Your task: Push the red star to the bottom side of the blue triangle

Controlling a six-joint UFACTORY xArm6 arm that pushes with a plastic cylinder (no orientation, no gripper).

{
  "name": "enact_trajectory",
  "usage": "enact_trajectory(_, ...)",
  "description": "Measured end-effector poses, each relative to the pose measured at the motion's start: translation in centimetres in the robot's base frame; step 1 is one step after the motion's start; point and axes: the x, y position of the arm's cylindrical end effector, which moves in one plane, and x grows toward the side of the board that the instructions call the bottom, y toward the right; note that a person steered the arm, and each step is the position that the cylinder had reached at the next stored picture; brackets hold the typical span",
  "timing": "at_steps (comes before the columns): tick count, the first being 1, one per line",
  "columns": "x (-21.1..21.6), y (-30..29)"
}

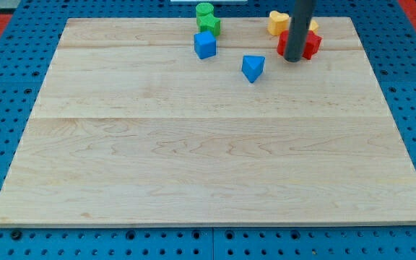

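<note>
The red star [309, 43] lies near the view's top right of the wooden board, partly hidden behind my rod. My tip [292, 58] rests at the star's lower left edge, touching or nearly touching it. The blue triangle [253, 67] lies to the left of and slightly below the tip, a short gap away.
A yellow block [276, 22] sits just above the red star, with more yellow showing right of the rod. A blue cube [204, 45] lies left of the triangle. Two green blocks [207, 19] sit above the cube near the board's top edge [157, 19].
</note>
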Motion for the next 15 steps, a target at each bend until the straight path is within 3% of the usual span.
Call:
enact_trajectory(2,1.4,-11.3)
enact_trajectory(3,1.2,-13.5)
enact_trajectory(4,2.7,-7.5)
enact_trajectory(6,-2.0,12.7)
enact_trajectory(7,-6.3,13.4)
enact_trajectory(8,-7.1,7.5)
enact_trajectory(10,-3.3,1.2)
enact_trajectory(15,0.2,-0.9)
